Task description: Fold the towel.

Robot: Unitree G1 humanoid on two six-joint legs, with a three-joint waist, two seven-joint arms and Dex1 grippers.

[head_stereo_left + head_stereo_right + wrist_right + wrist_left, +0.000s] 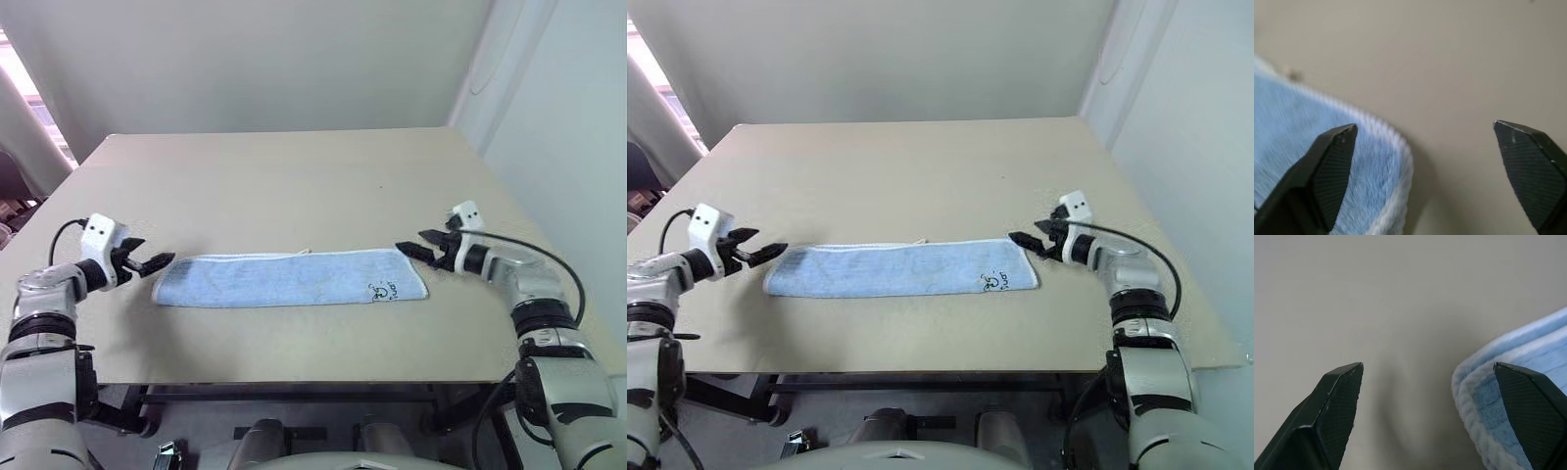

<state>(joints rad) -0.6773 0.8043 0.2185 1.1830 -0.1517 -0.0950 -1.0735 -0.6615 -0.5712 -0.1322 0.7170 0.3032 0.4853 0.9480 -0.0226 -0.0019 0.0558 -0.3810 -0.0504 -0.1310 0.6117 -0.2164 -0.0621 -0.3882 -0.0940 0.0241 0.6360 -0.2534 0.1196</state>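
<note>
**Folded towel strip between two released pincers**

Lying flat near the front edge of the tan surface (294,176): light blue towel (289,279), already a narrow band, long axis running 9 to 3 o'clock. At its 9 o'clock end, left pincer (155,262), spread wide, gripping nothing. At its 3 o'clock end, right pincer (416,245), likewise spread and empty. Each about equally near its own end; likely next, one short end carried toward the other.

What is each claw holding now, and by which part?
Nothing. The left claw and right claw are open, one at each end of the folded towel.
</note>
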